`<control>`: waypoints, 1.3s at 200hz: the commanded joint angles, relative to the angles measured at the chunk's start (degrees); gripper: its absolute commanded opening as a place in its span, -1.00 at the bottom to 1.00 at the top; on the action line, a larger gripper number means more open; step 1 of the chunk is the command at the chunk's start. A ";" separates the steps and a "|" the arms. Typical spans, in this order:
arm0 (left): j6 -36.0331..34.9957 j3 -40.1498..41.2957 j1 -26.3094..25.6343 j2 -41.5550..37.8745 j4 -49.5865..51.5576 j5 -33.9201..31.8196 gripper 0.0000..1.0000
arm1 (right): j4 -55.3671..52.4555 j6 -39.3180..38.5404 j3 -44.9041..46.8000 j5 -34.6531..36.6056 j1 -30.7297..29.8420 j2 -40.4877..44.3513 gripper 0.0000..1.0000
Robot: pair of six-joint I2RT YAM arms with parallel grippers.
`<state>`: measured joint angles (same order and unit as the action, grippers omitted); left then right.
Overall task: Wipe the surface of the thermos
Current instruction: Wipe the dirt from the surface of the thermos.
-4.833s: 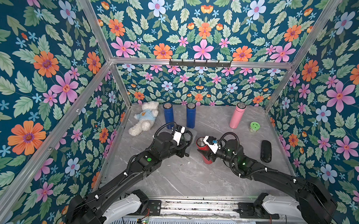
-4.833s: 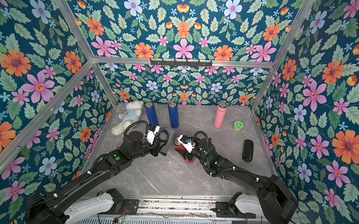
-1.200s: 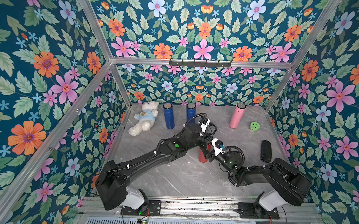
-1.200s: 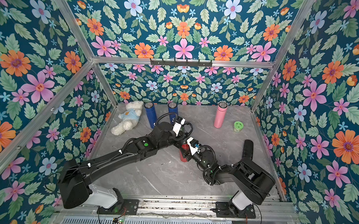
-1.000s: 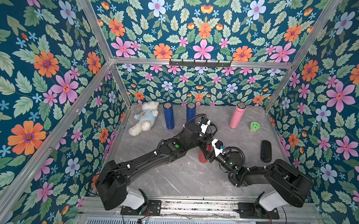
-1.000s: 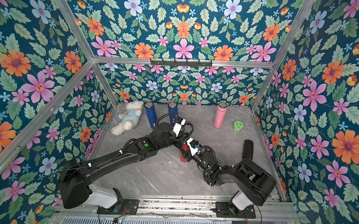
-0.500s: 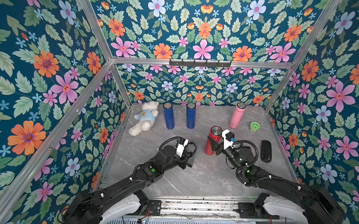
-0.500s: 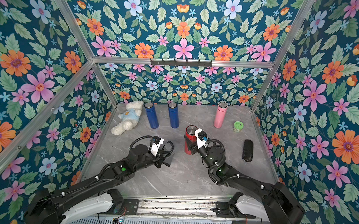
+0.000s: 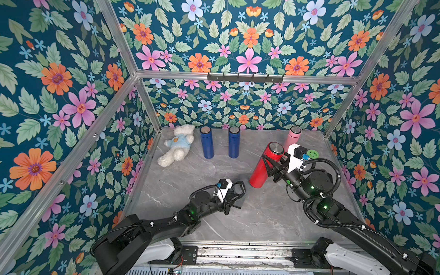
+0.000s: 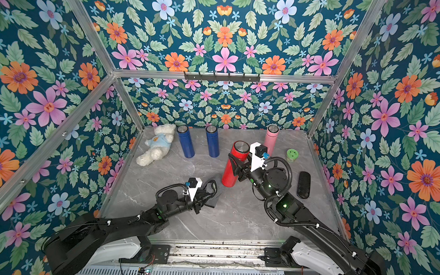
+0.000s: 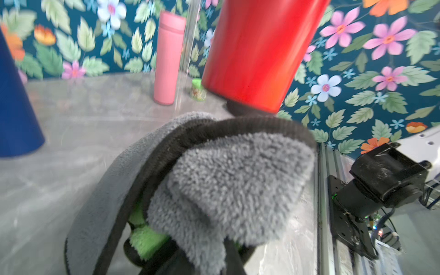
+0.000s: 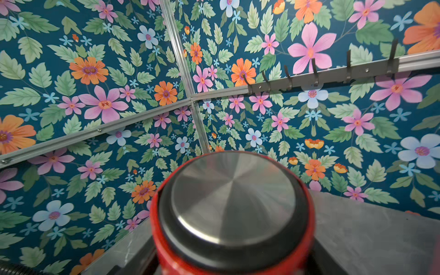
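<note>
A floral-walled booth with a grey marble table (image 9: 248, 219), seen from above, and 2 black robot arms reaching in from the near edge.

The red thermos (image 9: 264, 167) is right of the table's middle, in the right gripper (image 9: 269, 167). The jaws are clamped on its upper body, below the steel-topped cap (image 12: 233, 197). The thermos leans, with its top toward the right arm. Its base is clear of the table.

The left gripper (image 9: 233, 197) sits low over the table, near the front and left of the thermos base. Its jaws are pressed together on a fluffy grey cloth (image 11: 226, 181) with a dark hem, bunched over the fingers. In both top views a small gap shows between cloth and thermos.

Along the back wall are a white teddy bear (image 9: 177, 148) lying down, 2 blue thermoses (image 9: 206, 142) upright, and a pink thermos (image 9: 293, 137) upright. A small green tub (image 10: 292, 154) and a black object (image 10: 303, 184) lie near the right wall.
</note>
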<state>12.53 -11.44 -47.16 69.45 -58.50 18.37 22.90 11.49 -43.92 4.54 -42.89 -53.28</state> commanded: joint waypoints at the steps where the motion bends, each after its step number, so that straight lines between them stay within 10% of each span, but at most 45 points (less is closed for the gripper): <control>1: -3.75 0.72 -0.01 2.88 -17.40 3.51 -1.00 | 1.23 3.85 -0.28 -2.59 -0.56 -0.57 -1.00; 89: -3.81 1.36 -0.33 18.25 -39.93 4.22 -1.00 | 4.79 6.53 0.20 -2.05 -2.98 -0.83 -1.00; 260: -7.37 -3.81 -2.02 17.33 -37.27 3.94 -1.00 | 12.72 9.37 -0.06 -2.02 -6.74 -9.59 -1.00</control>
<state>6.24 -14.28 -49.15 87.13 -84.90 22.52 36.51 17.80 -43.66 5.13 -48.73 -61.65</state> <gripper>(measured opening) 0.116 0.666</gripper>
